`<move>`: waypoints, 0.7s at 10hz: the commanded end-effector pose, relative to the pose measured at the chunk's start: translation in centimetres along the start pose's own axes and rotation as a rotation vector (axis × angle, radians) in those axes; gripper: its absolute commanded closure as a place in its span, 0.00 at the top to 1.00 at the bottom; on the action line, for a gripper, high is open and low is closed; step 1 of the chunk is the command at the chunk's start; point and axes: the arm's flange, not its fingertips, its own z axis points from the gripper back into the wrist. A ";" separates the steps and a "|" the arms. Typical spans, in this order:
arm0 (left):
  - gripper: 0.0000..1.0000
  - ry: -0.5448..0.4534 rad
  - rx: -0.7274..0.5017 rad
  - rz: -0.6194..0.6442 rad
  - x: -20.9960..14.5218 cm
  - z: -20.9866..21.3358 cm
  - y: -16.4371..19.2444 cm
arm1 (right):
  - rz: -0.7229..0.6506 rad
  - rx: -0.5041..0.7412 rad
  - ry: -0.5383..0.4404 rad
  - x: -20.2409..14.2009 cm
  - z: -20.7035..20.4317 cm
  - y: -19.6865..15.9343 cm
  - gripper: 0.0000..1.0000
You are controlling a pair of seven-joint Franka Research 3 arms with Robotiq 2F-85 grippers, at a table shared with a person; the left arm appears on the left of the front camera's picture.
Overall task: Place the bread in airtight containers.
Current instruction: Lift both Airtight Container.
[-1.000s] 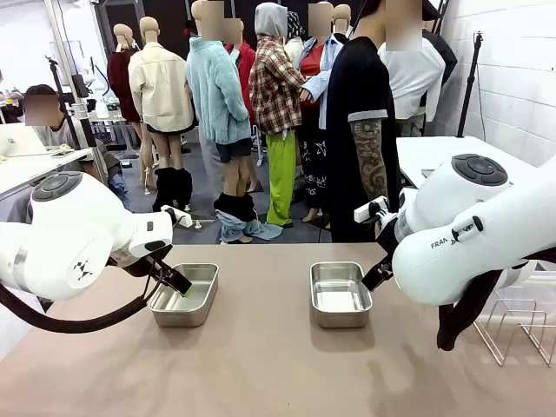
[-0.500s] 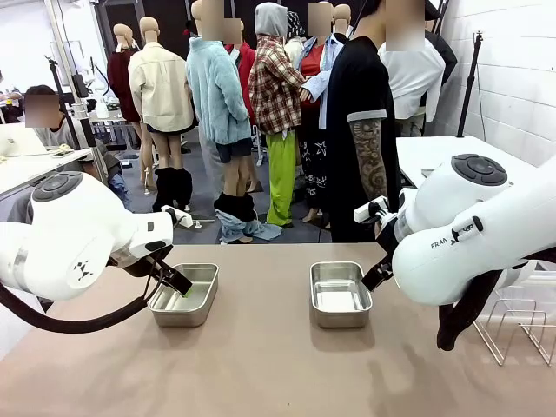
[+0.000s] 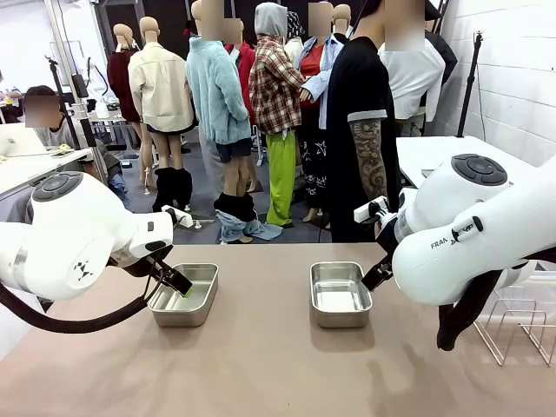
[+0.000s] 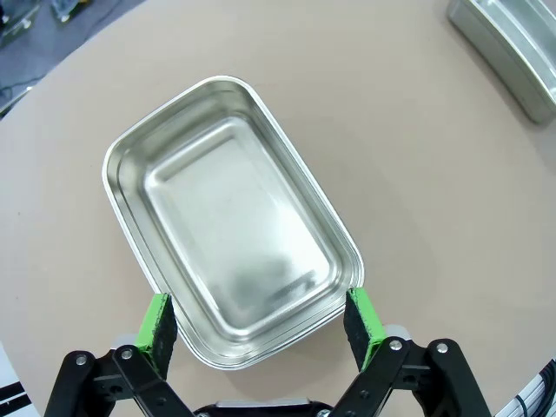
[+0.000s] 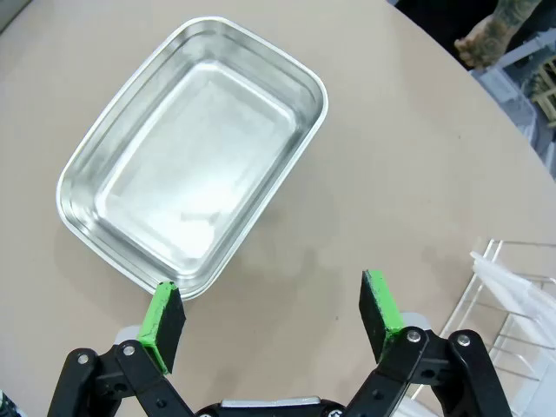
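Two open steel pans sit on the desk (image 3: 261, 365), both toward its far edge and well apart. The left pan (image 3: 184, 294) is left of the middle and the right pan (image 3: 340, 294) is right of it, and each shows a bare, shiny floor. The left pincer (image 3: 176, 280) reaches in from the desk's left side and hangs at the left pan's near-left rim. In the left wrist view the left pincer (image 4: 261, 317) is spread wide, with its green pads (image 4: 159, 323) flanking one short end of the left pan (image 4: 228, 217), one at each corner. I cannot tell whether they touch the rim. The right pan's edge (image 4: 512, 43) shows in that view's upper corner. The right pincer (image 3: 375, 276) hangs just beside the right pan's right wall. In the right wrist view the right pincer (image 5: 274, 317) is also spread and pinches nothing. One pad (image 5: 163, 323) sits at a corner of the right pan (image 5: 195, 182), and the gap between the fingers lies over bare desk. A wire rack (image 5: 512, 287) stands on the desk, at its right side. A person (image 3: 360, 130) stands at the far edge, behind the right pan.
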 end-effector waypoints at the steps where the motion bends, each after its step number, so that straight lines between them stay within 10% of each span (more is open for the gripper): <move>1: 1.00 -0.020 0.005 -0.069 1.3 1.2 -0.7 | 0.021 -0.022 -0.040 1.0 1.6 0.2 1.00; 7: 1.00 -0.073 0.162 -0.093 3.9 12.0 4.1 | -0.079 -0.311 -0.286 -0.3 17.9 -5.5 1.00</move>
